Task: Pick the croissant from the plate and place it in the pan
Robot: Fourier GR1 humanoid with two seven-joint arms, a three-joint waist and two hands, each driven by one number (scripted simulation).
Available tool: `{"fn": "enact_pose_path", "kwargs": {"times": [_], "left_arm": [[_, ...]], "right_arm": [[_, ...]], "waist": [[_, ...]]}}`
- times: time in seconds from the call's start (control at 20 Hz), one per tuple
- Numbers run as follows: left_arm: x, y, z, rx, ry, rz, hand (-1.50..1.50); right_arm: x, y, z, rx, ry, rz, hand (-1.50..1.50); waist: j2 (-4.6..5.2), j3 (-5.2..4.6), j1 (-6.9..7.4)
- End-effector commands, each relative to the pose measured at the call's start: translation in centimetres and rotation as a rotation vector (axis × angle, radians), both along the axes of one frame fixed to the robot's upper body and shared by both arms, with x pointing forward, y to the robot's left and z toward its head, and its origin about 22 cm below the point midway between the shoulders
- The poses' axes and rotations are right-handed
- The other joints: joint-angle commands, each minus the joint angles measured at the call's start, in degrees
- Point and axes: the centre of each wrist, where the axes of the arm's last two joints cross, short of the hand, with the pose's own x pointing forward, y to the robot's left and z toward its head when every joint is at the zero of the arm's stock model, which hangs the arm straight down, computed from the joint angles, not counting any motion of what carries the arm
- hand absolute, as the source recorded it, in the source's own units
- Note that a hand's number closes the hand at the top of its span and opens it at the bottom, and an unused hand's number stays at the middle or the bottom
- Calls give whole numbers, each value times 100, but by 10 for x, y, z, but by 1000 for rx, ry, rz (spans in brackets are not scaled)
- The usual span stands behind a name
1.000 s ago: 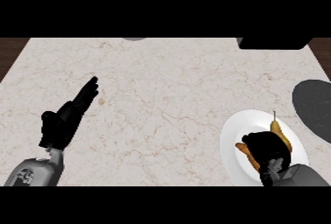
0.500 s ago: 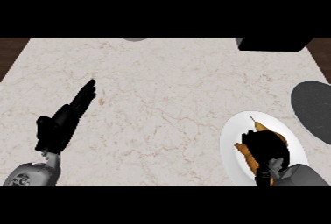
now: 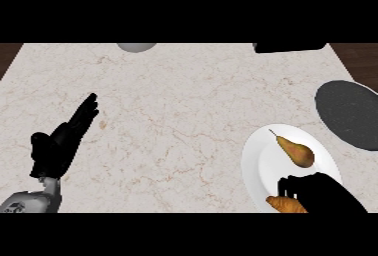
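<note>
Head view, over the kitchen counter: from my remote station I see the robot's right hand [image 3: 319, 192] at the lower right, set down on a round white plate [image 3: 255, 155]. Its black fingers [image 3: 286, 188] are curled over the croissant [image 3: 285, 204] and clasp it. Only the pastry's golden-brown, ridged near end shows beneath the hand, on the plate's lower part close to the rim.

On the upper half of the same smooth plate lies a pear [image 3: 296, 151], brown-yellow and teardrop-shaped. Its thin stem points up and to the left, and it sits apart from the hand.

The pan [image 3: 350, 114], a dark, matte, speckled round, sits just beyond the plate toward the upper right and runs off the view's right edge. I can make out nothing inside it.

The left hand [image 3: 62, 142] shows at the left, above its grey forearm. Its fingers are straight and slack and hold nothing.

The counter [image 3: 184, 115] is pale marble with fine reddish-brown veins. At its far edge I see a grey rounded bowl [image 3: 136, 47], cut off by the view, and a flat black block [image 3: 289, 47] that I cannot identify.
</note>
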Motion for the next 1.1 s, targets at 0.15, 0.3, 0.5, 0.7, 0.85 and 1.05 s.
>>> {"fn": "enact_pose_path", "kwargs": {"times": [0.15, 0.3, 0.5, 0.7, 0.85, 1.05], "left_arm": [[-9, 10, 0, -9, 8, 28, 0], [-9, 6, -4, -3, 12, 45, 0], [-11, 1, -5, -16, 10, 22, 0], [-7, -2, 6, -9, 1, 17, 0], [11, -4, 15, 1, -16, -31, 0], [4, -14, 6, 5, -14, -69, 0]], "right_arm": [[-40, -25, 46, 237, -377, 74, 150], [-52, -31, 77, 315, -561, 87, 150], [-71, -52, 81, 411, -628, 12, 150], [-87, -80, 66, 459, -645, -94, 150], [-80, -117, 63, 499, -688, -166, 150], [-69, -153, 39, 654, -664, -283, 150]], "waist": [[-19, 17, -128], [-15, 12, -212], [27, 10, -84], [42, 8, -14], [115, -2, 234], [137, 0, 418]]}}
